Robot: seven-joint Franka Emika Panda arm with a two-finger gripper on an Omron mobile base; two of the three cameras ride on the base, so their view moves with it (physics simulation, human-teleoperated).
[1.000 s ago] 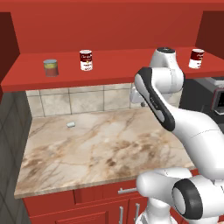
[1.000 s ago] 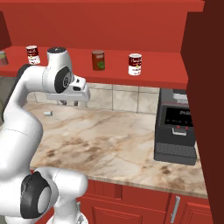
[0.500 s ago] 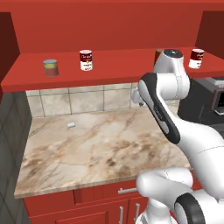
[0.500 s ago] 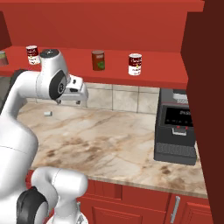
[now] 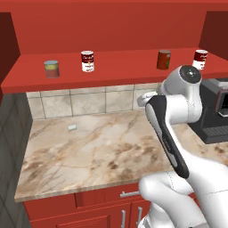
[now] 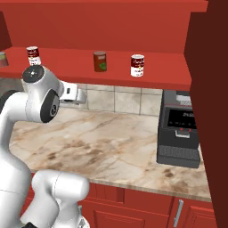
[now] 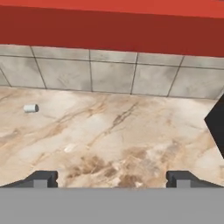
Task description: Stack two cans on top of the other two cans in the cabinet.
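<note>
Four cans stand apart in a row on the long red shelf of the cabinet point(image 5: 120, 73) point(image 6: 67, 67) point(image 7: 112, 30), none on top of another. From left they are a grey can with a yellow-green label point(image 5: 51, 68), a red-and-white soup can point(image 5: 87, 61) point(image 6: 32, 55), a dark red can point(image 5: 164, 59) point(image 6: 100, 61) and a second soup can point(image 5: 200, 59) point(image 6: 137, 65). My gripper point(image 7: 111, 179) point(image 6: 83, 95) hangs below the shelf, facing the tiled wall over the counter. It is open, its fingertips point(image 7: 41, 178) stand wide apart and nothing is between them.
A black appliance point(image 5: 218, 109) point(image 6: 180, 133) point(image 7: 216, 127) stands on the marble counter point(image 5: 98, 151) at the right. A small pale cylinder point(image 5: 71, 128) point(image 7: 30, 108) lies near the backsplash. The cabinet's dark red side wall point(image 6: 209, 89) rises at the right. Red drawers point(image 5: 89, 209) run below the counter.
The arm's upper joint has swung right and lower, uncovering the dark red can in the left base view. The jaws have stayed open. The cans stay put.
</note>
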